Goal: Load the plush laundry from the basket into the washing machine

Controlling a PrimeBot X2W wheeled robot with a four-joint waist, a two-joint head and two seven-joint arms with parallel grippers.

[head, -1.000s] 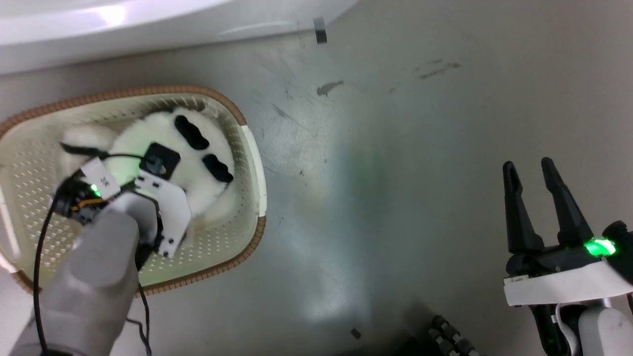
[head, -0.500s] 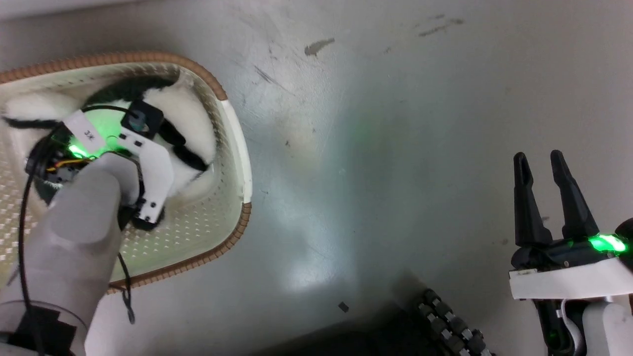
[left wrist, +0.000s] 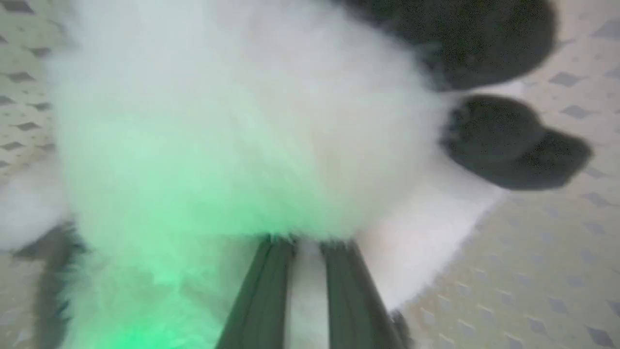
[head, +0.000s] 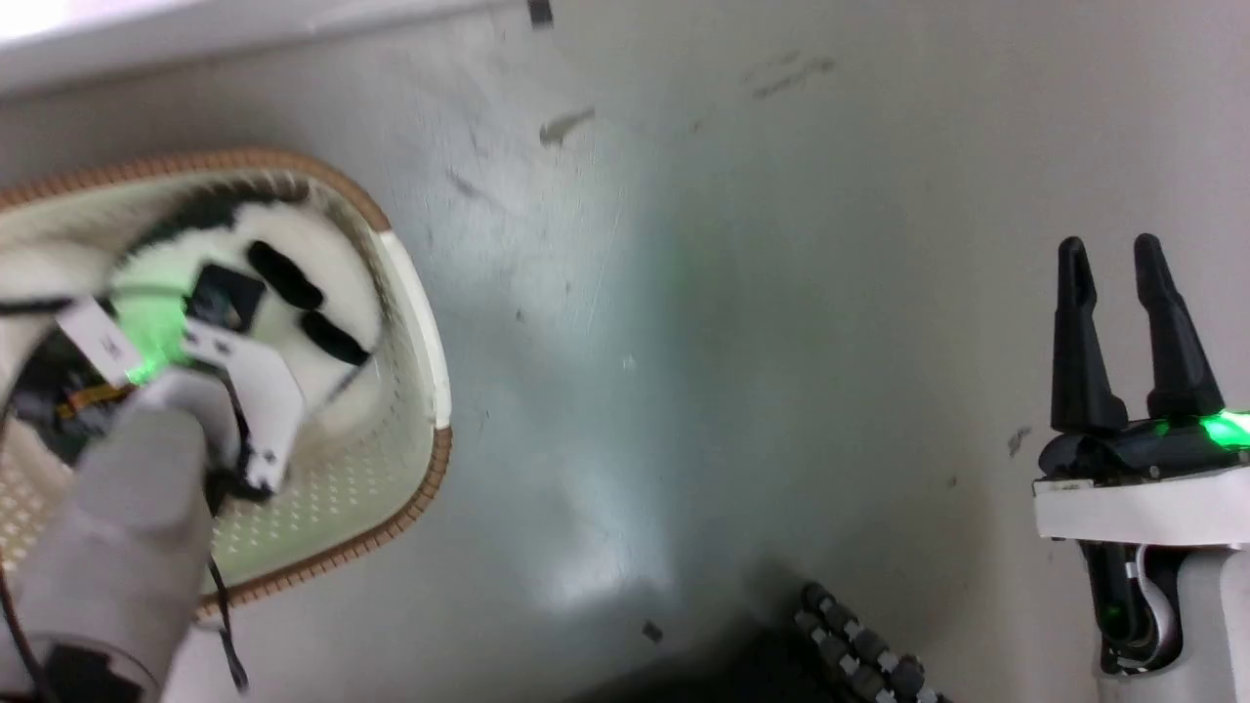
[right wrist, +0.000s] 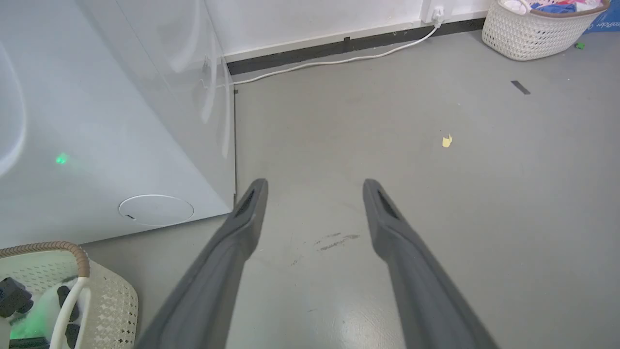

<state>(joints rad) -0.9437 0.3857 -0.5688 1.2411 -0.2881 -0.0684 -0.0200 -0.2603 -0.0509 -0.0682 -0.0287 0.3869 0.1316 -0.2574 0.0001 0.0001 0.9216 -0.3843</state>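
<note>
Down in the basket (head: 418, 303), at the left of the head view, the plush (head: 337, 293) lies bunched toward the far end and the right-hand wall. The near part of the perforated bottom is bare. The left claw (left wrist: 307, 245) is on it. In the left wrist view its two dark fingers (left wrist: 261, 295) run close together with a strip of white fur between them, and their tips are sunk out of sight in the pile. I judge it is pinching the fur, though how deep the bite goes is hidden. The plush sits dead ahead of this claw along the line of its fingers, touching it. Two black patches lie off to the right of that line. The body is rounded, and I cannot tell a long axis from here.

The right claw (head: 1108, 244) hangs well apart over bare floor (head: 742, 293) at the right, its fingers spread with nothing between them. So the left arm is plainly the one for the lift.

The washer (right wrist: 121, 121) stands just beyond the basket, its white front near the far rim. My reading is that the coming move is straight up to clear the rim, then away toward that front. A grip on fur alone may slip as the weight comes on.
</note>
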